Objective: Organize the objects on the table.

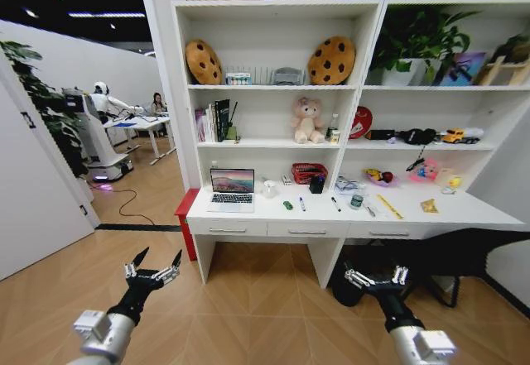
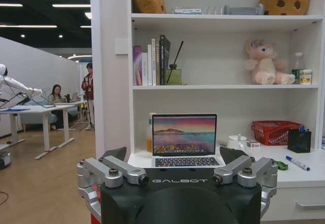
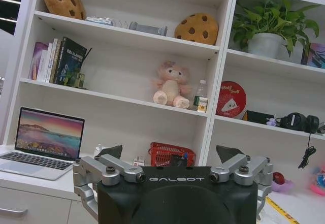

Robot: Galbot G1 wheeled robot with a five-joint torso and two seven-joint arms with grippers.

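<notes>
Both grippers were held above desk height, well short of the desk [image 1: 464, 213], nothing gripped. Left gripper [image 1: 153, 263] fingers were spread apart; right gripper [image 1: 377, 277] fingers likewise apart.

Clutter was seen at 12 o'clock from both grippers, along the desk top. Laptop [image 1: 232, 190] lay at the left end, nearer the left arm. Green item [image 1: 287, 205], blue pen [image 1: 302, 204], black pen [image 1: 335, 204] and jar [image 1: 356, 202] sat mid-desk. Ruler [image 1: 390, 206] lay rightward, long axis running 11 to 5, nearer the right arm.

Open floor was left ahead; the desk front edge and drawers were judged the first limit on approach.
</notes>
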